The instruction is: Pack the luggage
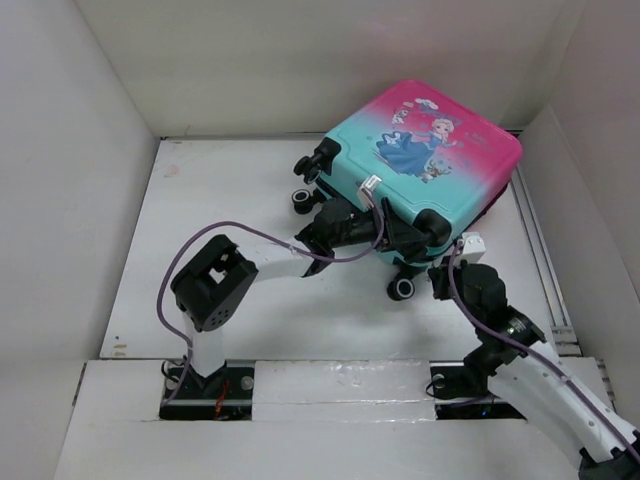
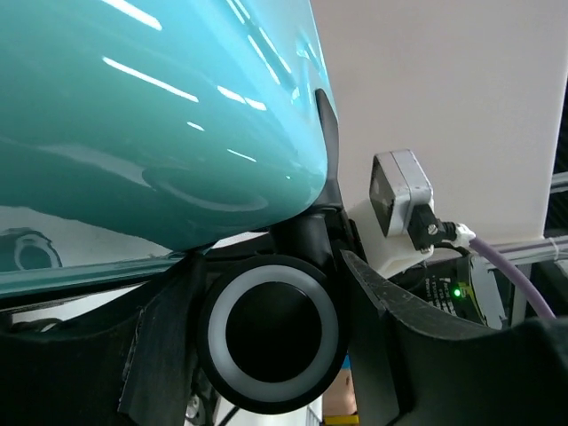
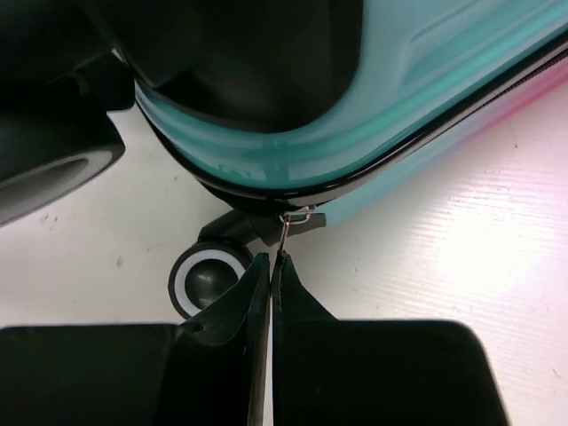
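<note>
Closed tight, the right hand (image 3: 270, 262) is clamped on the zipper pull (image 3: 285, 232) of the luggage (image 3: 426, 80). One black wheel (image 2: 271, 333) is gripped by the left hand (image 2: 268, 266).

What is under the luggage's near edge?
A black wheel and the white table, plus the right gripper shut on the zipper pull. The luggage shell hides everything farther under.

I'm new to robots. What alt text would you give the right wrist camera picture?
The right gripper is pinched shut on the thin metal zipper pull hanging from the teal edge of the luggage. A black wheel with a white ring stands close by on the white table.
</note>
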Controlling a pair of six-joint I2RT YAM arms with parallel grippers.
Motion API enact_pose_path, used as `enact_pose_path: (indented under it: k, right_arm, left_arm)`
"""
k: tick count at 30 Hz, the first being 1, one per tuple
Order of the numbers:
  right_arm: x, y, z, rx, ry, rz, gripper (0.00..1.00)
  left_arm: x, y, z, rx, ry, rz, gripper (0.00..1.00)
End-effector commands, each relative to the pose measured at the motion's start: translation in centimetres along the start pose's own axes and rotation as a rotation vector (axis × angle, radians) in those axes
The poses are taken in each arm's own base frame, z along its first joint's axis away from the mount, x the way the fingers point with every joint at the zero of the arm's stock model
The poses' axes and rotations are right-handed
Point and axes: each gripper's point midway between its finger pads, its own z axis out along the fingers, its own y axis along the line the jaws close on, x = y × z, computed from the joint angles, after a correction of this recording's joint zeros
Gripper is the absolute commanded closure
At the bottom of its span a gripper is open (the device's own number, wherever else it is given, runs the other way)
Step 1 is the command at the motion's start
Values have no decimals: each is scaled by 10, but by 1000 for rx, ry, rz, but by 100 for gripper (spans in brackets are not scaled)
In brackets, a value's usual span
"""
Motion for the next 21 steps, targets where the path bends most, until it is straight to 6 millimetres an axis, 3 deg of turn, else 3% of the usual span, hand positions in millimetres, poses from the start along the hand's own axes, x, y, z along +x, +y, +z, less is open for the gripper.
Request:
enact_pose_path:
  k: [1,2,3,4,6,7,9,10,11,12,13,14,16,19,20,21]
  right_arm:
    - [-60,106,-64,-527,-127,17,100]
    - [-58,90,-57,-425,-115,24,100]
    - [-60,84,-56,-390,-116,40,100]
    - [-54,79,-48,-347,-86,48,100]
    - [-53,69,-36,-266,-82,49,100]
    - [-48,67,-27,-239,-54,42,100]
    - [-56,63,-14,-204,-81,23,100]
    - [-56,61,-9,-191,-77,12,100]
    - [-54,57,1,-168,-61,-20,100]
    - [-55,58,4,-183,-60,-37,100]
    - [-74,70,5,-257,-115,-37,100]
    - [-77,76,7,-302,-124,-48,100]
    - [-81,99,8,-420,-97,-58,100]
    - [-82,123,-3,-520,-116,-43,100]
    - [-66,135,-10,-586,-96,-43,100]
    - [-67,143,-21,-645,-130,-32,100]
  left_arm:
    - [-44,-103,-8,185,-213,171,100]
    - [-50,-103,-12,169,-260,180,100]
    - [-50,-105,-18,175,-277,183,100]
    - [-46,-94,-23,153,-282,183,100]
    - [-47,-98,-34,147,-315,191,100]
    - [-40,-80,-40,104,-314,197,100]
    - [-33,-85,-51,95,-349,215,100]
    - [-27,-68,-59,49,-352,199,100]
    - [-21,-64,-64,34,-355,203,100]
    - [-26,-77,-77,63,-407,213,100]
    - [-22,-76,-82,57,-413,209,100]
    - [-14,-66,-87,33,-410,200,100]
    - [-8,-73,-87,47,-405,208,100]
    - [-2,-74,-69,77,-339,207,100]
    - [-1,-77,-63,96,-320,192,100]
    - [-3,-89,-56,129,-303,189,100]
